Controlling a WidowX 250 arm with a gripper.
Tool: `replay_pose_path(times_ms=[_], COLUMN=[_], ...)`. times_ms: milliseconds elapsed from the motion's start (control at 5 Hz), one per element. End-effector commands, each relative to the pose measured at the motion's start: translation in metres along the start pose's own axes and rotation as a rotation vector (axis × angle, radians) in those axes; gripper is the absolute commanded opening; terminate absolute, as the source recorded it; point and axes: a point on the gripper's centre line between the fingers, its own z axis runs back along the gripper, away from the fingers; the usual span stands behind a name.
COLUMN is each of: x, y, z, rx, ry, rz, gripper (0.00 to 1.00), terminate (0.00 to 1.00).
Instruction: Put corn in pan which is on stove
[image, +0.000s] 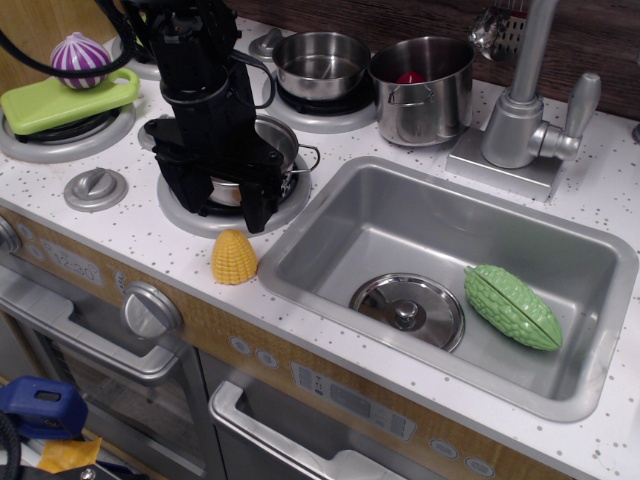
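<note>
Corn (234, 258) on stove (150, 240) edge; gripper (222, 212) blocks pan (285, 150).

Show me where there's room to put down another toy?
Bare counter lies right of the corn, along the sink front rim, and beside the faucet. The sink floor between lid and gourd is free. The stove is crowded.

Bright, even light falls from above, leaving only soft, short shadows. The sink (400, 215) shows broad pale glare on its steel walls, and the tall pot (425, 90) and faucet (525, 110) carry sharp highlights. The black arm (205, 90) reads as a dark mass with little detail. Focus is fairly crisp throughout, slightly softer at the lower left corner.
</note>
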Motion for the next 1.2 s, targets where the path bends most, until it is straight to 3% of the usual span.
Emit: replay_pose_path(times_ms=[0, 800, 1000], x=[0.000, -0.007, -0.009], y=[0.000, 0.005, 0.005], z=[0.000, -0.038, -0.043], rx=[0.000, -0.010, -0.011], ry=[0.000, -0.045, -0.069], rz=[0.000, 0.036, 0.044], gripper=[1.00, 1.00, 0.00], terminate=[0.00, 0.00, 0.00])
